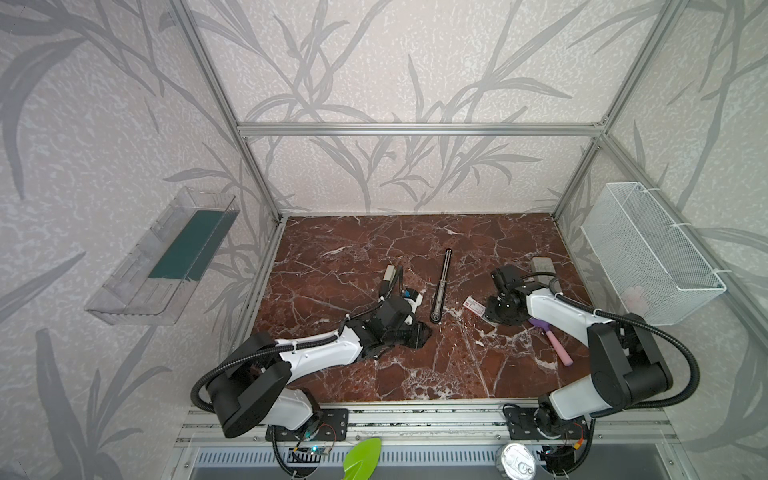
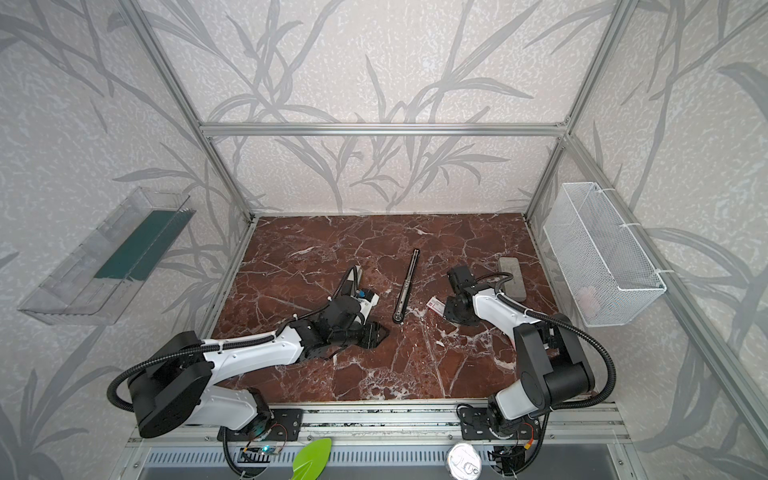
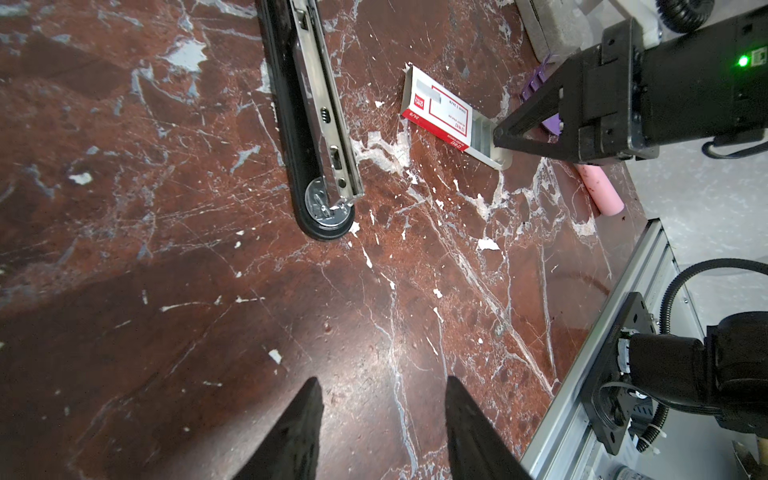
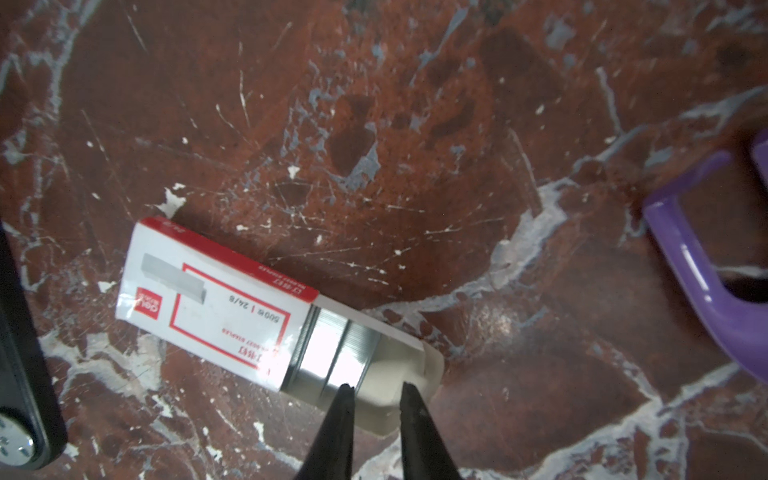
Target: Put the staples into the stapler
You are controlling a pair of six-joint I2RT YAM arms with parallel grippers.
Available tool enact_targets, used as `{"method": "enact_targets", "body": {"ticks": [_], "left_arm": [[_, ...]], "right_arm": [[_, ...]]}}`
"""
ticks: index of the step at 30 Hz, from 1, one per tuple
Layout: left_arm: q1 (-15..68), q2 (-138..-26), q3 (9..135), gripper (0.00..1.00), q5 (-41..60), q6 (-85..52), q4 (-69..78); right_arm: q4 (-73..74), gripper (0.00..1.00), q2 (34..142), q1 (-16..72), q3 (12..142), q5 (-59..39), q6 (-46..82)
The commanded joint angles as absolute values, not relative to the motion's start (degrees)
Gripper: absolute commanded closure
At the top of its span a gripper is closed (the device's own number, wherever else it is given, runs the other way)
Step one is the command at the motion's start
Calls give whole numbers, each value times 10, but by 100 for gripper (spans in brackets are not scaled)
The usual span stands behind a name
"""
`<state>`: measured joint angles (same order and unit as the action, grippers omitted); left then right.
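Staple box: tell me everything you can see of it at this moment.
The staples are a small white cardboard box with red print, lying flat on the marble tabletop. Its pale inner tray is slid partly out, baring shiny staple strips and an empty end. The right gripper hovers, jaws narrowly parted, at that exposed end; contact is unclear. The opened stapler lies apart beside it.
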<state>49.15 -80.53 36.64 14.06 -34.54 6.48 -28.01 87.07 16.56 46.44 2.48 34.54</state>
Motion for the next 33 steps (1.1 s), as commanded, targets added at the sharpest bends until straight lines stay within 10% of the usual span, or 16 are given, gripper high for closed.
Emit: {"method": "enact_targets", "body": {"ticks": [1, 33], "left_arm": [[494, -810, 381, 52, 142, -351, 73], [496, -808, 387, 52, 133, -355, 61]], "right_arm": [[-271, 78, 880, 161, 460, 26, 352], [-258, 94, 896, 157, 451, 14, 352]]}}
